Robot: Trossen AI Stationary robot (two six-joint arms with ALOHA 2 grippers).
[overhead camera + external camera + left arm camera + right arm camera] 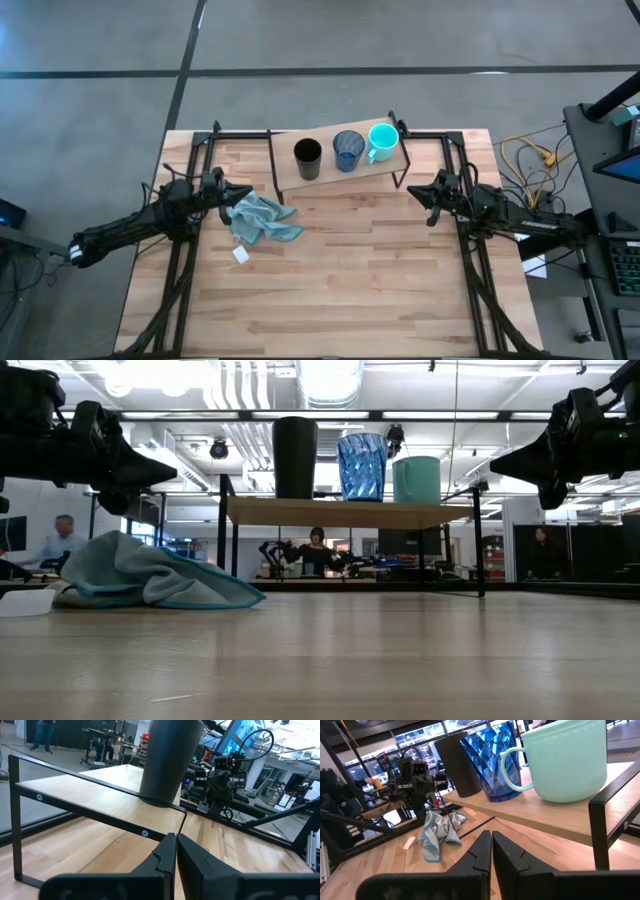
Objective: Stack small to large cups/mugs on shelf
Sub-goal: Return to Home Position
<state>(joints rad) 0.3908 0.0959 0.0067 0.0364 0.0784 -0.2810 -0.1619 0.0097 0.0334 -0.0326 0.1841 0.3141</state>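
Observation:
Three cups stand upright in a row on the shelf (375, 170) at the table's far side: the black cup (308, 158) on the left, the blue glass cup (348, 150) in the middle, the teal mug (382, 142) on the right, its handle toward the glass. They also show in the low view: the black cup (295, 457), the glass (361, 466), the mug (416, 479). My left gripper (249, 194) is shut and empty, left of the shelf. My right gripper (411, 189) is shut and empty, right of the shelf.
A light blue cloth (260, 220) lies crumpled on the table near my left gripper, with a small white tag (241, 254) beside it. The shelf's black legs (403, 170) stand between the two grippers. People show in the room beyond the table.

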